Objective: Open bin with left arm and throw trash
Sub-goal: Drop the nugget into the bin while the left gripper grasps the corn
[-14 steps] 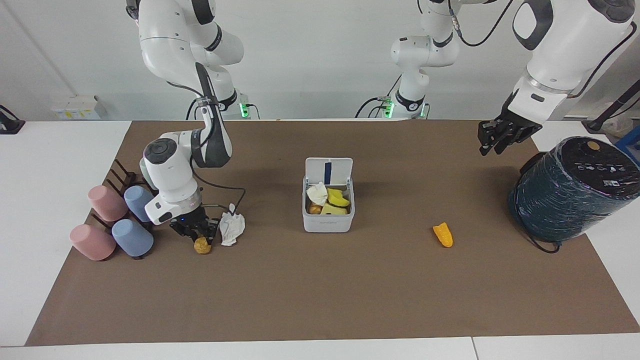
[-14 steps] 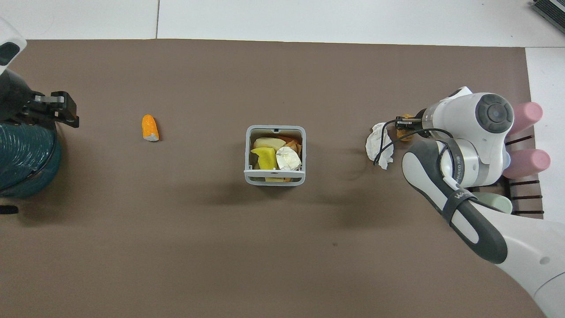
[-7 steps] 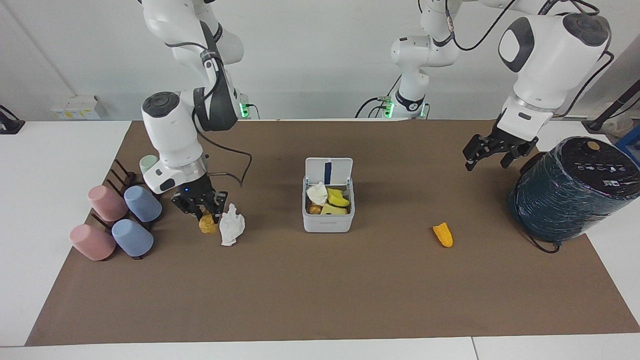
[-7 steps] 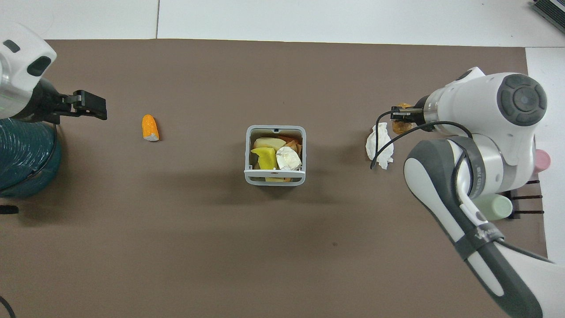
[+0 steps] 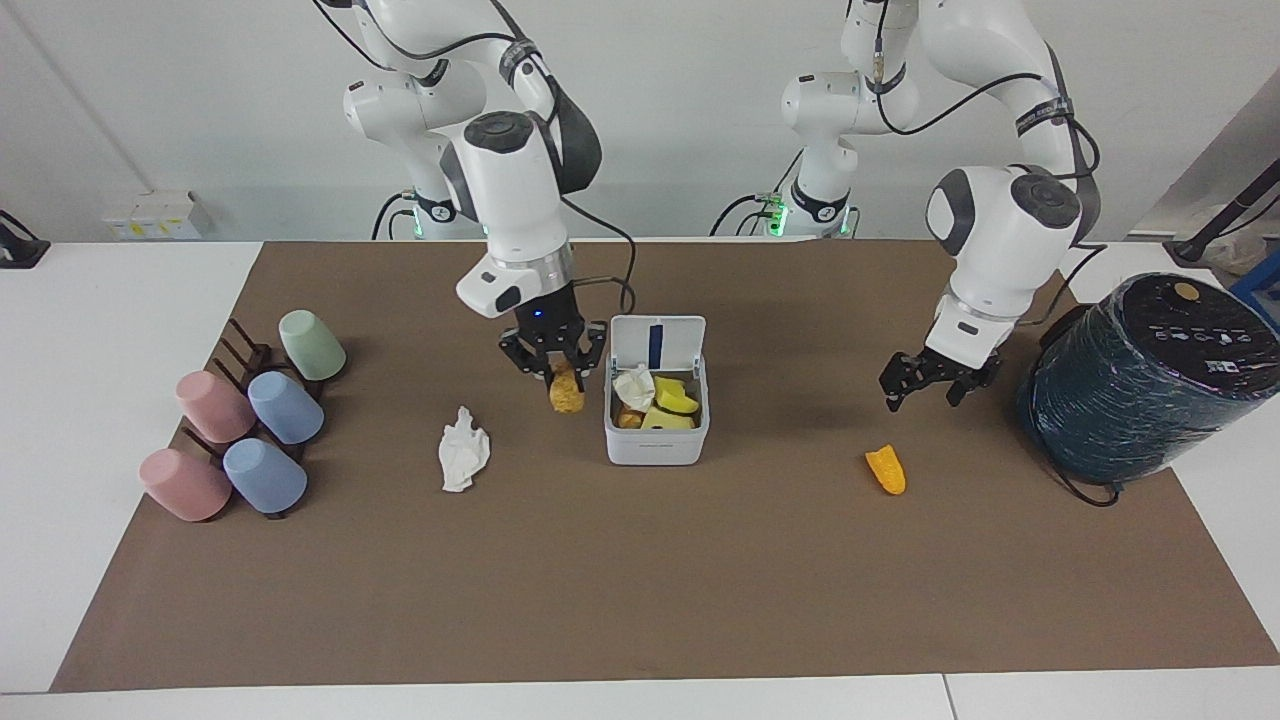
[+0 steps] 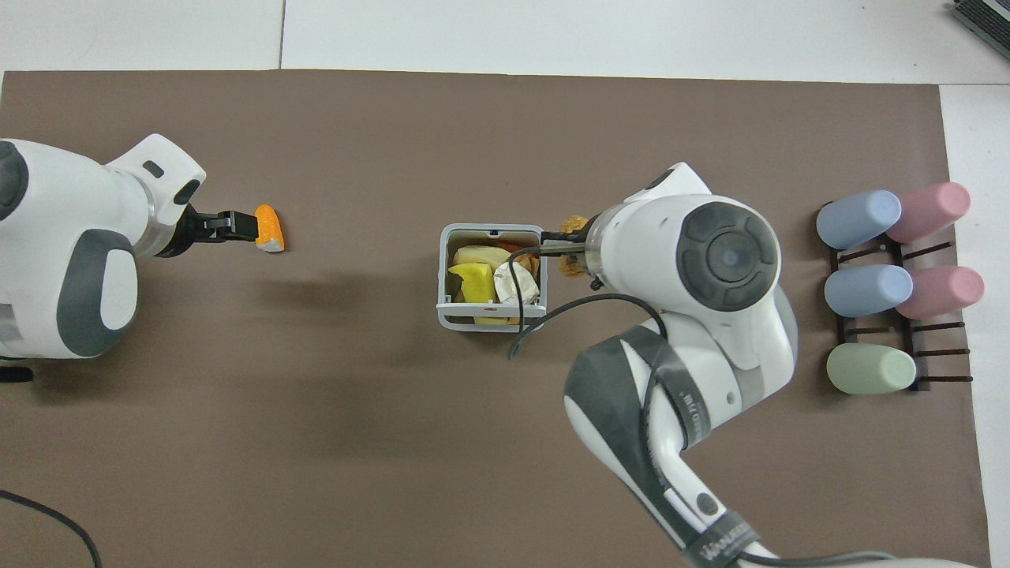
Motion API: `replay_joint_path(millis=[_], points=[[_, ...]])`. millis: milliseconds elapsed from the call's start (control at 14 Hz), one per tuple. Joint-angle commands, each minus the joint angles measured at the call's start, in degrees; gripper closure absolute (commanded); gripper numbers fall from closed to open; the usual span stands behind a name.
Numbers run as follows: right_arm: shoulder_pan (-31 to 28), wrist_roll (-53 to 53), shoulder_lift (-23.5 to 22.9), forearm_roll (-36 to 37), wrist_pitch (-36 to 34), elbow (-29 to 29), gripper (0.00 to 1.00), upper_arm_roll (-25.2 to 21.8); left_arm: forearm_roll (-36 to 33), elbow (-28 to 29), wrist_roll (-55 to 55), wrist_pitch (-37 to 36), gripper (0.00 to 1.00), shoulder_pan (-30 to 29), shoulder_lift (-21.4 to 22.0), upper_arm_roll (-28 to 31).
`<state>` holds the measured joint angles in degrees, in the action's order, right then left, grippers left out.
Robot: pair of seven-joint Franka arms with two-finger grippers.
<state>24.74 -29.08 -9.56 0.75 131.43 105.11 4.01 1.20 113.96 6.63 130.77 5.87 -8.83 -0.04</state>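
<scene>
Facing view, right hand (image 5: 553,367) pinching crumbly tan lump (image 5: 567,391) beside open square plastic bin (image 5: 655,445), left hand (image 5: 925,392) spread wide.

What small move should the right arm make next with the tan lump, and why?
Probably shift the right gripper sideways over the small white square plastic bin, then release. It holds the tan-brown crumbly lump in the air beside the bin, whose lid stands open, so the lump is not yet above the opening.
</scene>
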Motion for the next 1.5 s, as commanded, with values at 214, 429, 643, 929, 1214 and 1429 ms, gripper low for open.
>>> replay_joint_path(millis=[214, 429, 643, 929, 1214, 1429], points=[[6.5, 0.8, -2.9, -0.8, 4.4, -1.2, 1.00, 0.2, -0.4, 1.4, 2.6, 10.6, 0.14, 1.0, -6.5, 0.1], [6.6, 3.1, -4.1, -1.1, 6.3, -1.2, 1.00, 0.9, -0.4, 1.4, 2.6, 15.3, 0.20, 1.7, -9.5, 0.1], [6.6, 3.2, -4.9, -1.9, 6.5, -1.1, 1.00, 2.3, -0.4, 1.3, 2.4, 16.4, 0.41, 1.7, -10.8, 0.1], [6.7, 3.3, -4.9, -2.0, 6.4, -0.7, 0.44, 2.4, -0.4, -0.4, 2.4, 13.5, 0.99, 1.7, -10.8, 0.1], [6.5, 3.3, -4.9, -2.0, 6.4, -1.2, 0.18, 2.4, -0.5, -11.3, 2.5, 0.0, 1.00, 1.8, -12.4, 0.1], [5.6, 3.3, -5.1, -2.0, 6.4, -2.5, 0.14, 2.4, -0.3, -18.0, 2.7, -8.8, 1.00, 2.0, -12.0, -0.4]])
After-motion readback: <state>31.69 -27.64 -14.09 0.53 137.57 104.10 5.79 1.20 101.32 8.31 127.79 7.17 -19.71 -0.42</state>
